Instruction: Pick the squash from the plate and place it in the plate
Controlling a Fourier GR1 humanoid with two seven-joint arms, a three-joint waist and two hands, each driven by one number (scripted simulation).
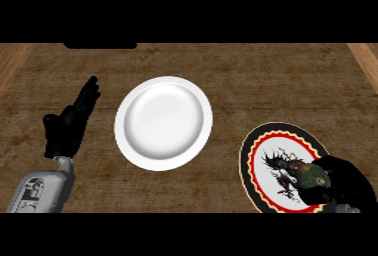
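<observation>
right hand (345, 182) curls round the dark green, mottled squash (310, 175) over the red-ringed plate (257, 146); left hand (66, 129) spread.

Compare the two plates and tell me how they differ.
The white plate is plain; the patterned plate has a black rim, a red ring and a dark design on its white middle. The white plate holds nothing; over the patterned plate the right hand curls round the squash. The white plate lies mid-counter; the patterned plate at the right, nearer the robot. Both are round.
</observation>
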